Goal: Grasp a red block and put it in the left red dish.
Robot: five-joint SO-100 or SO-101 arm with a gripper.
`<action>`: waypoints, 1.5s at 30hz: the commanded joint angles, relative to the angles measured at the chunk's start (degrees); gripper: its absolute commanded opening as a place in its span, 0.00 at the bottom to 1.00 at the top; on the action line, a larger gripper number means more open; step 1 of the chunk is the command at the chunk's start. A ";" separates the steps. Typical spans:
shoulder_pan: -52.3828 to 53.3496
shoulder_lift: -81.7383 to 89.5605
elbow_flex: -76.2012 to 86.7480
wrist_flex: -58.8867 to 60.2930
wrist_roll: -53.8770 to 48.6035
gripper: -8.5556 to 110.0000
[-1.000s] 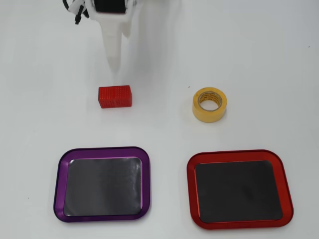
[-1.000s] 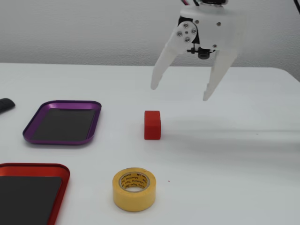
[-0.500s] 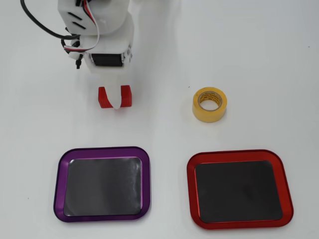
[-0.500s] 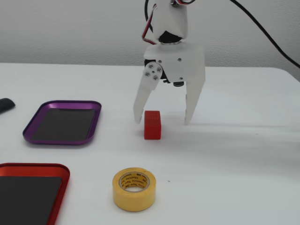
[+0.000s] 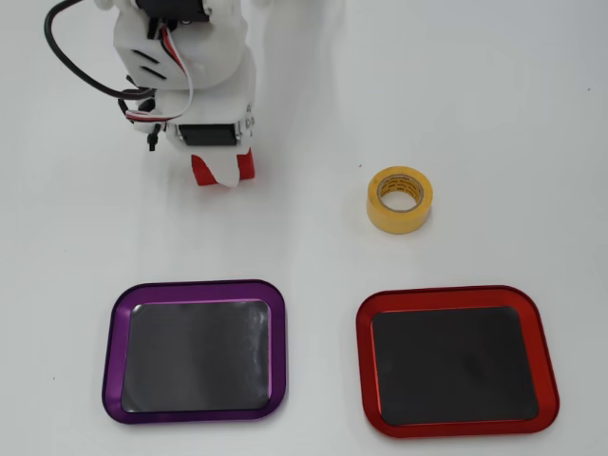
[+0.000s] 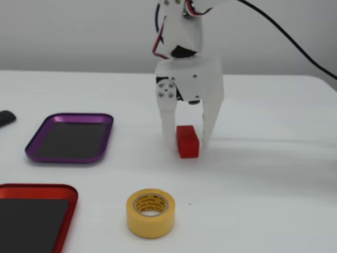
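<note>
The red block (image 6: 187, 142) lies on the white table between my gripper's two white fingers. In the overhead view the block (image 5: 247, 167) shows on both sides of a finger that covers its middle. My gripper (image 6: 187, 143) points straight down with its fingertips at table level, one finger close on each side of the block, open with small gaps showing. In the overhead view the gripper (image 5: 223, 176) sits at the upper left. The red-rimmed dish (image 5: 456, 294) with its dark inside lies at the lower right there, and at the lower left in the fixed view (image 6: 37, 187). It is empty.
A purple-rimmed dish (image 5: 195, 286) lies empty beside the red one, and shows in the fixed view (image 6: 68, 116) too. A yellow tape roll (image 5: 399, 220) stands between block and red dish, also in the fixed view (image 6: 150, 224). A dark object (image 6: 5, 117) is at the left edge.
</note>
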 commanded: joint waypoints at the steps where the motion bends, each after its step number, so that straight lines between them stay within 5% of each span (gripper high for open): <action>1: 0.00 0.97 -1.76 -0.88 -0.97 0.10; 13: -1.58 18.63 -1.23 2.99 0.00 0.07; 22: -16.96 48.52 7.29 2.29 0.09 0.07; 36: -37.00 61.61 45.00 -45.97 -1.14 0.07; 45: -34.19 35.77 34.10 -57.39 -5.45 0.07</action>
